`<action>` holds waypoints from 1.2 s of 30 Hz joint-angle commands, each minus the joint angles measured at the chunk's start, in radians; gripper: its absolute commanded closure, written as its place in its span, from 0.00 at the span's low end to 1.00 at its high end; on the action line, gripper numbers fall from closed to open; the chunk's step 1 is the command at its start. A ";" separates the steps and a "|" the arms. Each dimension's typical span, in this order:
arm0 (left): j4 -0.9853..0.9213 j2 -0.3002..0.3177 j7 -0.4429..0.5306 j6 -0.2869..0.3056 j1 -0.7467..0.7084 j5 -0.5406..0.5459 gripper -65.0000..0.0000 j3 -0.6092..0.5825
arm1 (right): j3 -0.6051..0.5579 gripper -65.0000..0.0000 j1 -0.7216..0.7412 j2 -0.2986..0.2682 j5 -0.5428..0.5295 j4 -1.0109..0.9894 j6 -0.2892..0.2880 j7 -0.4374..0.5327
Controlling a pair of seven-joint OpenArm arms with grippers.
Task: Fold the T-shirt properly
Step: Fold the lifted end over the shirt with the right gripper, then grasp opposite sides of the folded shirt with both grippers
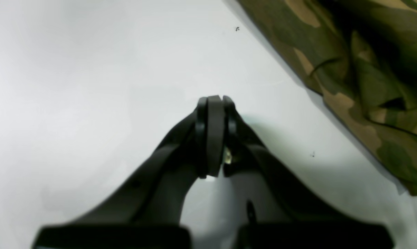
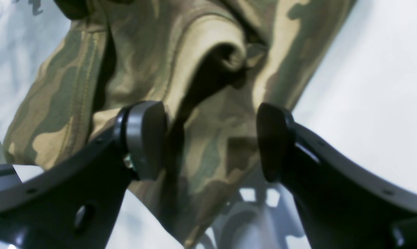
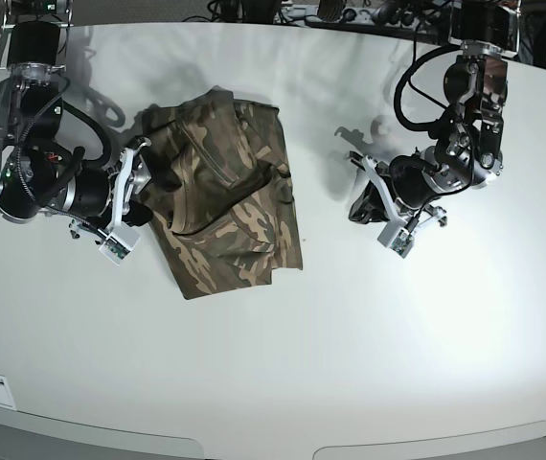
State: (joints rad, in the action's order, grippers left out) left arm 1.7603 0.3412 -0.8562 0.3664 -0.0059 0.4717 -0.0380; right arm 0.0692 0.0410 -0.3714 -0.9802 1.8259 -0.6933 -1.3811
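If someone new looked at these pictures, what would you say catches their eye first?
The camouflage T-shirt, bunched into a rough fold on the white table, stands out most. The right end effector gapes open at its edge, while the left end effector sits shut, apart from the cloth.

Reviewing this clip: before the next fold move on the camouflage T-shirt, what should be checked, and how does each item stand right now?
1. Right gripper open: ok, jaws spread wide.
2. Cloth between its jaws: ok, a T-shirt fold lies in the gap.
3. Left gripper clear of the shirt: ok, shut over bare table, holding nothing.
4. Fold neat: not ok, layers are bunched and the outline uneven.
5. Collar position: cannot tell.
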 commanded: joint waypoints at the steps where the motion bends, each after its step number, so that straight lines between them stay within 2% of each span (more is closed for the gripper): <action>1: 0.016 0.007 0.026 0.000 0.014 0.009 1.00 0.006 | 0.013 0.49 0.017 -0.014 -0.018 0.018 -0.005 0.025; 5: 0.016 0.007 0.026 0.000 0.014 0.009 1.00 0.006 | 0.016 0.95 0.018 -0.013 -0.018 0.018 -0.005 0.043; 6: 0.016 0.008 0.026 0.000 0.014 0.009 1.00 0.006 | 0.016 1.00 0.017 -0.013 -0.018 0.018 -0.005 0.061; 11: 0.016 0.007 0.026 0.000 0.013 0.009 1.00 0.006 | 0.016 1.00 0.017 0.005 0.010 0.018 -0.005 0.201; 16: 0.016 0.007 0.026 0.000 0.014 0.010 1.00 0.006 | 0.016 1.00 0.017 0.071 0.181 -0.021 -0.005 0.309; 20: 0.016 0.007 0.025 0.000 0.014 0.010 1.00 0.006 | 0.016 1.00 0.018 0.116 0.224 -0.097 -0.005 0.370; 22: 0.016 0.008 0.023 0.000 0.014 0.009 1.00 0.006 | 0.016 1.00 0.017 0.128 0.234 -0.111 -0.005 0.355; 29: 0.016 0.008 0.019 0.000 0.014 0.009 1.00 0.006 | 0.016 1.00 0.017 0.124 0.215 -0.054 -0.005 0.204; 32: 0.016 0.008 0.019 0.000 0.014 0.010 1.00 0.006 | 0.016 1.00 0.017 0.124 0.155 -0.023 -0.005 0.145; 36: 0.016 0.008 0.019 0.000 0.014 0.010 1.00 0.006 | 0.016 1.00 0.001 0.128 0.062 -0.021 -0.005 0.136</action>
State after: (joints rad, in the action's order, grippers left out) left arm 1.7603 0.3412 -0.8570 0.3664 -0.0055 0.4717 -0.0380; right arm 0.0807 0.0296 -0.2371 -0.8989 1.7866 -0.6933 -1.2583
